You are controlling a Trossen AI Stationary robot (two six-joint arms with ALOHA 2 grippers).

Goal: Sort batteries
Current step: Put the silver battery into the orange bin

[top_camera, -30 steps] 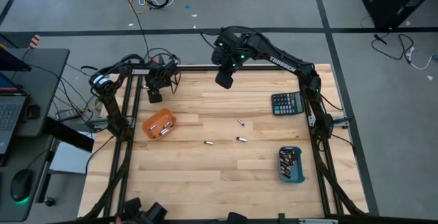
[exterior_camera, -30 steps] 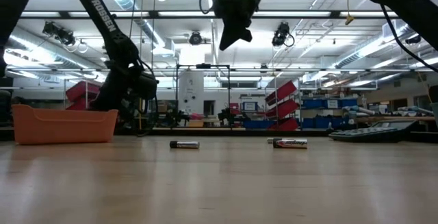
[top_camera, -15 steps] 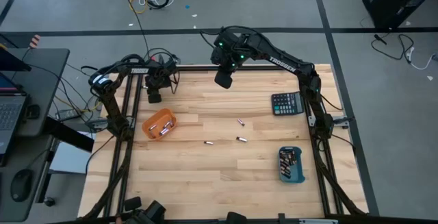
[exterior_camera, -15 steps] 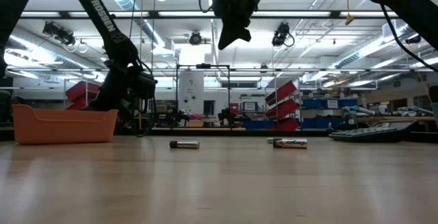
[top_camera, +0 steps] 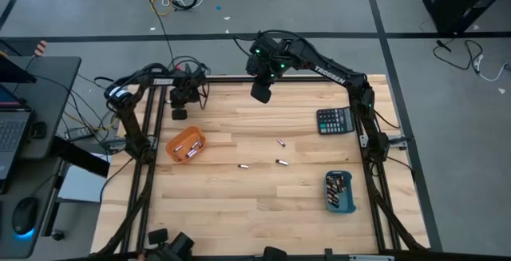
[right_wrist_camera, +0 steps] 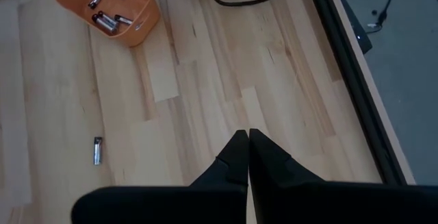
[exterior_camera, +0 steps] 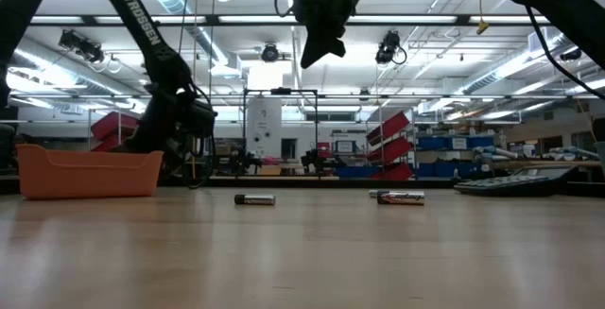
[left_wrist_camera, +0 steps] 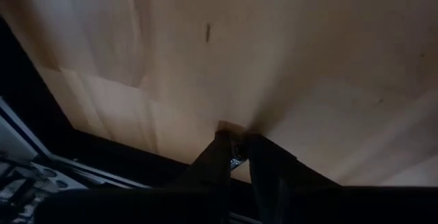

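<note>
Since the earlier high view, we see almost nothing shifted on the table; the one change is at the left gripper (top_camera: 180, 112), whose fingers have come closer together. In its own wrist view the left gripper (left_wrist_camera: 236, 148) shows two dark fingers nearly meeting, with a small pale glint between the tips; we cannot tell whether that is a cell or part of the claw, so we cannot say it holds anything. The right gripper (top_camera: 260, 93) hangs high over the far edge at mid-table, its fingers pressed together and empty, as its wrist view (right_wrist_camera: 243, 142) makes plain.

Moving outward, the orange tray (top_camera: 185, 145) sits at the left, just nearer than the left gripper, with a few batteries (top_camera: 190, 152) in it. Three loose batteries lie mid-table, well apart from both claws: one (top_camera: 280, 142), one (top_camera: 243, 167) and one (top_camera: 281, 162). The blue tray (top_camera: 339, 191) at the near right holds more cells, and the calculator (top_camera: 334, 120) lies far right.

We judge the sorting is mostly done, with three cells left. The next move calls for one arm to come down over a loose cell with fingers spread.

The low view shows two loose cells lying flat on the wood (exterior_camera: 254, 198); the third shows partly, behind the right-hand one.
</note>
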